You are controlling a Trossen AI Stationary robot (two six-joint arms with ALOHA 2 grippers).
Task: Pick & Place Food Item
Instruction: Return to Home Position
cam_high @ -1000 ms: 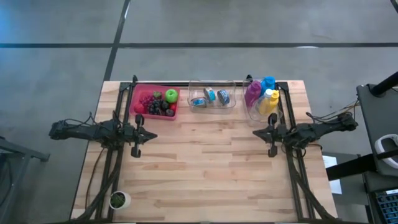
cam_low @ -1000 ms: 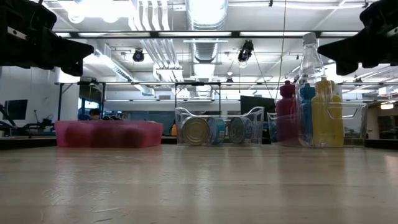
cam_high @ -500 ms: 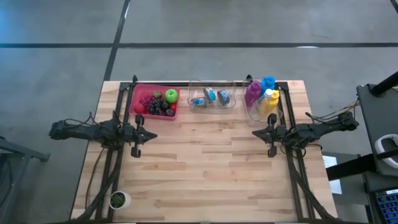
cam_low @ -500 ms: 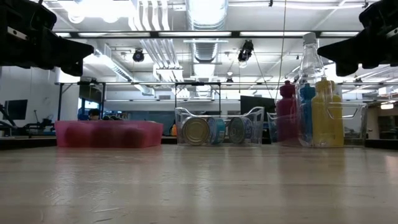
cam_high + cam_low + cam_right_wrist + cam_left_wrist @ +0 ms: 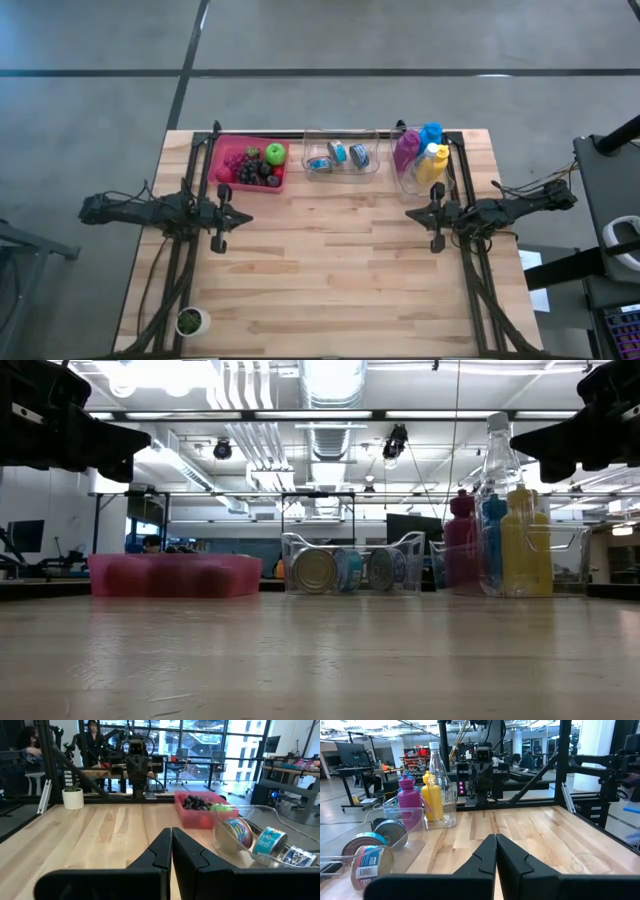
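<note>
A red tray (image 5: pixel 248 165) at the table's far left holds a green apple (image 5: pixel 275 153) and dark grapes (image 5: pixel 262 172); the right wrist view shows the tray (image 5: pixel 200 815) too. My left gripper (image 5: pixel 243 216) hovers level near the table's left side, shut, holding nothing. My right gripper (image 5: pixel 409 214) hovers level on the right side, also shut and bare. Both are seen with fingers together in the wrist views: left gripper (image 5: pixel 495 838), right gripper (image 5: pixel 171 831). Each points toward the table's middle.
A clear bin of tin cans (image 5: pixel 342 155) stands at the far middle. A clear bin of coloured bottles (image 5: pixel 424 155) stands at the far right, close to my right gripper. A small potted plant (image 5: pixel 190 321) sits at the near left corner. Bare wood (image 5: pixel 320 260) lies between the arms.
</note>
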